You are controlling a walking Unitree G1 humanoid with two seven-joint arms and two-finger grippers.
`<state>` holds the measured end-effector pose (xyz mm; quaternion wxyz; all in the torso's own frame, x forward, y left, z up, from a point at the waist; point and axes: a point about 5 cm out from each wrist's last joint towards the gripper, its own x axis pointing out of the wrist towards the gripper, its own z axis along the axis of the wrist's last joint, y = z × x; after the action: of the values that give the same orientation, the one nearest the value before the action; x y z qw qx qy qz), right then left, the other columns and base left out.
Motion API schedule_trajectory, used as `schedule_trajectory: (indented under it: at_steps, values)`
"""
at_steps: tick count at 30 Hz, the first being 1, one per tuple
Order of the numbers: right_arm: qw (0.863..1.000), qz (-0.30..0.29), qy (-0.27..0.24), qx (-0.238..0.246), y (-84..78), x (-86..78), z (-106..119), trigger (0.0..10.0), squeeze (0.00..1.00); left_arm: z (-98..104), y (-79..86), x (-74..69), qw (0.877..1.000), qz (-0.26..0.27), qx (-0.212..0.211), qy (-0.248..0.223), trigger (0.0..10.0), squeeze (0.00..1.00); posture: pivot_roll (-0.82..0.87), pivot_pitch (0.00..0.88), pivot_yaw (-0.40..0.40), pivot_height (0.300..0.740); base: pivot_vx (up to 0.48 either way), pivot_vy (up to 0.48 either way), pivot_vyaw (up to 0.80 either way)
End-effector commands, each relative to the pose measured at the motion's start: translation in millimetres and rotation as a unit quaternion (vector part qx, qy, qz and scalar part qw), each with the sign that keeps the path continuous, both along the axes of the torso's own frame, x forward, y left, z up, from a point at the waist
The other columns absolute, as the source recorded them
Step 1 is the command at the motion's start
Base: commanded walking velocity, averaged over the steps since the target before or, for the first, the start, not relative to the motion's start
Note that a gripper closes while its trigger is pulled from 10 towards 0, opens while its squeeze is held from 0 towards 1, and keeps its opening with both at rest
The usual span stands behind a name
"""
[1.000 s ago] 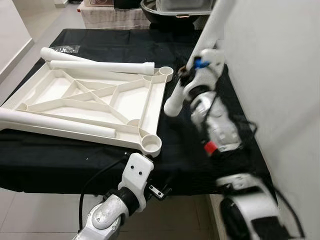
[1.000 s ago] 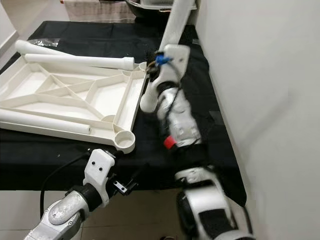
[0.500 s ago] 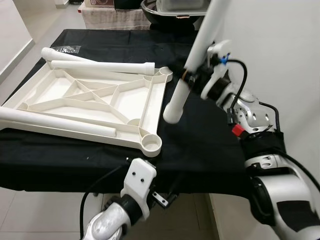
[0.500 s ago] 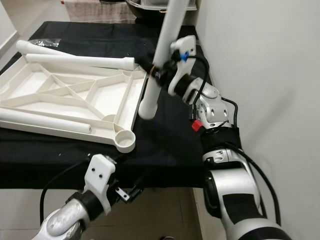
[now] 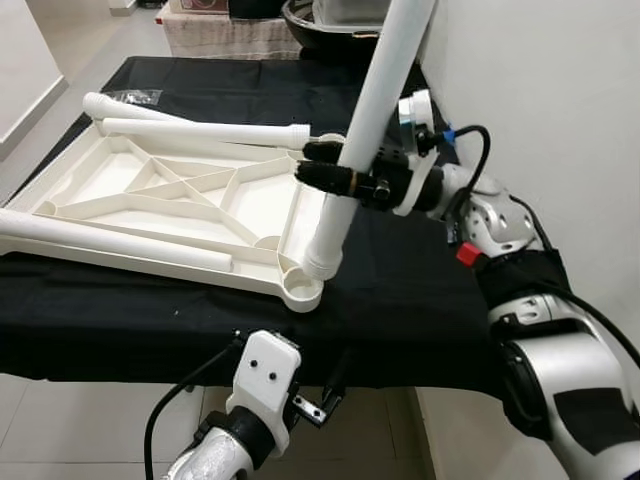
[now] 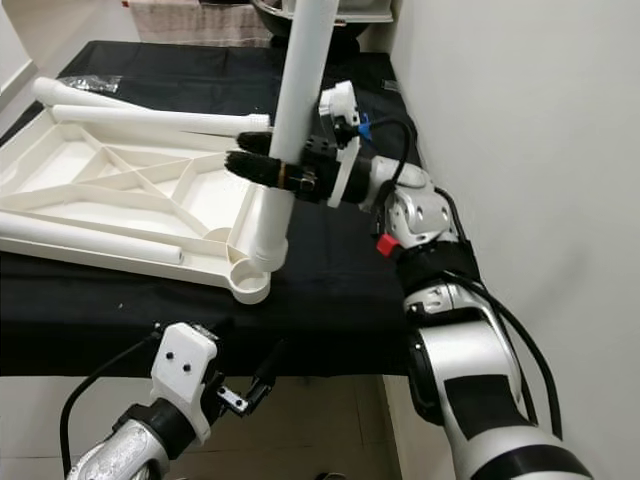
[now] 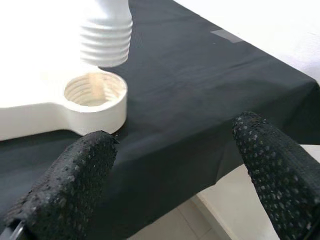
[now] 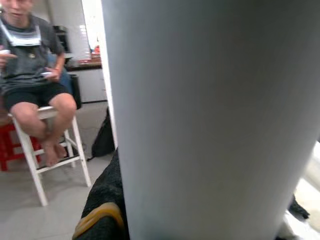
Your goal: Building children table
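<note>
A black cloth [image 5: 400, 290] covers the table, and on it lies the white tabletop [image 5: 190, 205], upside down with its ribbed underside showing and round sockets at the corners. Three loose legs lie on it: one leg [image 5: 120, 248] along the near edge, and two far legs [image 5: 205, 131] side by side along the far edge, with a small plastic bag [image 5: 133, 97] just beyond them. A white wall [image 5: 540, 90] runs along the table's right side. The right gripper [image 5: 330, 172] reaches in from the right, its black fingers [image 6: 250, 166] clamped around a fourth leg, the held leg [image 5: 365, 120], gripping it near the middle. This leg stands nearly upright, tilted slightly, with its lower end at the near right socket [image 5: 302, 290]. In the left wrist view the threaded end [image 7: 106, 35] hangs just above the threaded socket opening, not yet seated in it. The left gripper [image 7: 170, 170] sits low by the table's near edge, below that corner, its two fingers [image 7: 75, 175] spread wide and holding nothing. The right wrist view shows the held leg close up, and past it a person [image 8: 32, 75] sitting on a white stool [image 8: 47, 145] in the room behind.
</note>
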<state>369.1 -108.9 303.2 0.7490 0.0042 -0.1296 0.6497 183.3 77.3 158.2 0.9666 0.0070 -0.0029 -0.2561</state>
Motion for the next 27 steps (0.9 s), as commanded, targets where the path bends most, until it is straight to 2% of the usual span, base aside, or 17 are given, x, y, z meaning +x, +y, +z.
schedule_trajectory:
  at_steps: [1, 4, 7, 13, 27]
  values:
    - [1.000, 0.013, -0.009, 0.015, 2.0, -0.7, 6, 10.0, 0.00, 0, 0.1, -1.5, 1.000, 0.006, 0.000, -0.001, 10.0, 0.00, 0.08, 0.156, -0.070, 0.740, 0.000, 0.000, 0.00]
    - [0.999, 0.042, -0.006, 0.016, 7.6, -4.7, 5, 10.0, 0.00, 0, 0.6, -1.8, 1.000, 0.010, 0.000, -0.001, 10.0, 0.00, 0.08, 0.155, -0.070, 0.740, 0.000, 0.000, 0.00]
    - [0.999, 0.048, -0.006, 0.010, 10.0, -5.5, 2, 10.0, 0.00, 0, 0.7, -1.8, 1.000, 0.011, 0.000, -0.001, 10.0, 0.00, 0.07, 0.153, -0.071, 0.740, 0.000, 0.000, 0.00]
    - [0.997, 0.068, 0.012, -0.034, 25.9, -9.3, -26, 10.0, 0.00, 0, 0.1, -3.4, 1.000, 0.012, -0.001, -0.001, 10.0, 0.00, 0.08, 0.146, -0.074, 0.740, 0.000, 0.000, 0.00]
    - [0.995, 0.079, -0.002, -0.061, 36.2, -13.1, -35, 10.0, 0.00, -1, -0.9, -4.1, 1.000, 0.011, 0.000, -0.005, 10.0, 0.00, 0.08, 0.123, -0.075, 0.740, 0.000, 0.000, 0.00]
